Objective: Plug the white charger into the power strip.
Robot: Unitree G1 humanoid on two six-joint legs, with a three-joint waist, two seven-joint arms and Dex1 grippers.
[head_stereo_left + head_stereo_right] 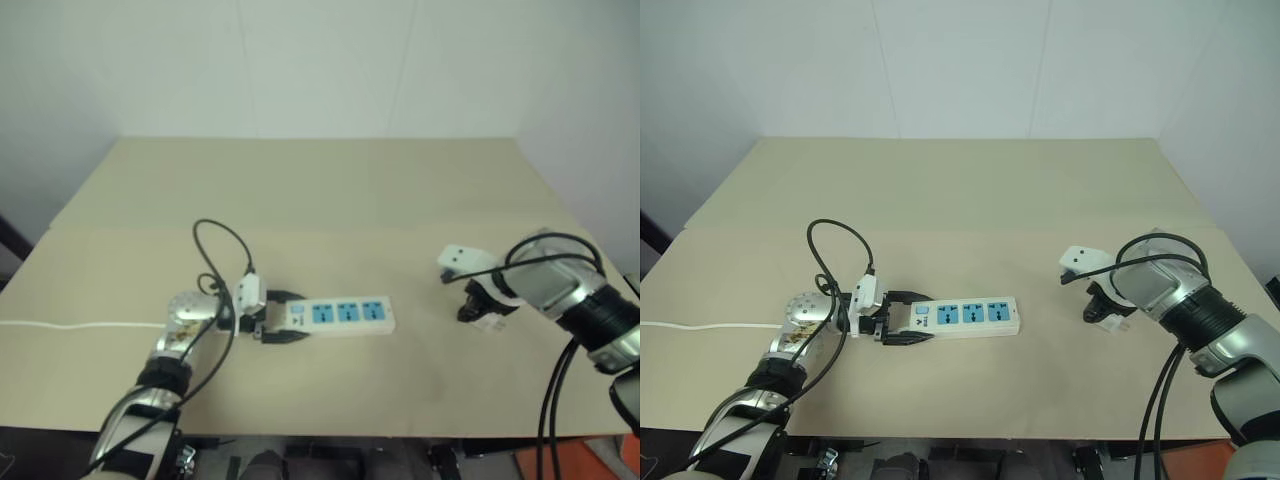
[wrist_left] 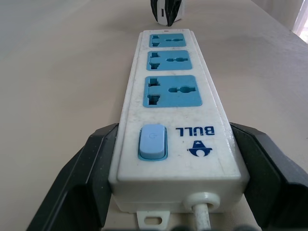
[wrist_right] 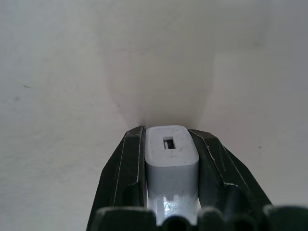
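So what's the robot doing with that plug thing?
It's getting ready to plug something in. Its left gripper is around the switch end of the power strip, which lies flat on the table. Off to the right, its right gripper points down at the table, shut on the white charger. The charger isn't in any of the blue sockets yet.

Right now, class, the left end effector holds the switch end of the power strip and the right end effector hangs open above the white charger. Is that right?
Not quite. The right end effector is shut on the white charger, as the right wrist view shows. The left end effector does hold the switch end of the power strip.
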